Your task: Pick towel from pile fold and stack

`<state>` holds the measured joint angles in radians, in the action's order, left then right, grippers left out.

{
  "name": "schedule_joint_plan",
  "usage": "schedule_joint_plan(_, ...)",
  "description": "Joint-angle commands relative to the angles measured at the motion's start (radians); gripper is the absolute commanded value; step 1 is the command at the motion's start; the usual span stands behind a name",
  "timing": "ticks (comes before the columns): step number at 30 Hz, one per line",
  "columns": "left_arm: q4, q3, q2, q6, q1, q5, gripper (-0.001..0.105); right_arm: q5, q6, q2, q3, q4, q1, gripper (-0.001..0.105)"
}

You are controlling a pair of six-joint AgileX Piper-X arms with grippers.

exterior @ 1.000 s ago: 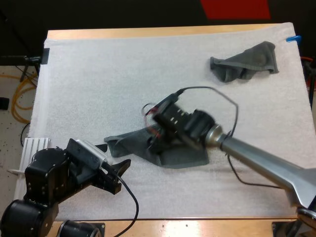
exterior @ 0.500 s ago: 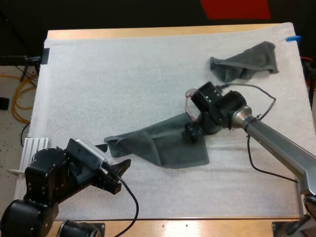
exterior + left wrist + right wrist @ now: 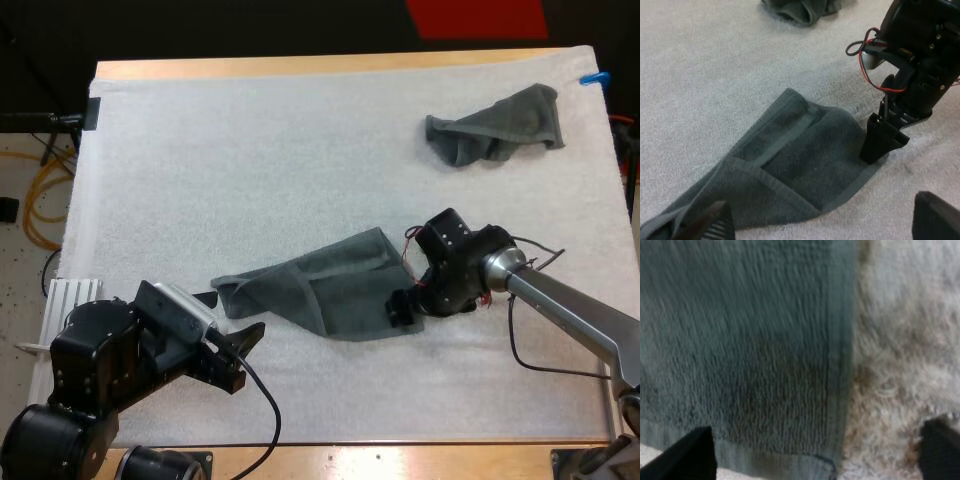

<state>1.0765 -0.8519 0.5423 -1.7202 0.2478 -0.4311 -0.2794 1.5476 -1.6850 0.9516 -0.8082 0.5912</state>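
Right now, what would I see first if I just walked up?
A half-spread dark grey-green towel lies in the middle of the white mat, with the right arm's black jaws open over its right corner. A crumpled dark grey-green towel sits at the mat's far right.

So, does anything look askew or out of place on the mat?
Only the half-spread dark grey-green towel: it lies skewed, its end nearest the left gripper bunched and folded over. Nothing spilled or damaged.

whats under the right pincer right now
A hemmed corner of the flattened towel and bare white mat beside it lie beneath the open right pincer. Anything under the towel itself is covered, so unseen.
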Motion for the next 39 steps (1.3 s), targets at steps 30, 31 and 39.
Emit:
schedule_joint_plan(30,0.145,-0.007,0.001,-0.011,0.005,-0.008,0.070,0.112,0.013,0.118,0.050,0.201,0.000,0.000)
schedule_joint_plan(31,0.145,-0.007,0.001,-0.011,0.005,-0.008,0.070,0.142,0.048,0.154,0.072,0.218,0.000,0.000)
schedule_joint_plan(39,0.123,-0.007,0.001,-0.009,0.005,-0.008,0.070,0.140,0.095,0.345,0.078,0.193,0.024,0.000)
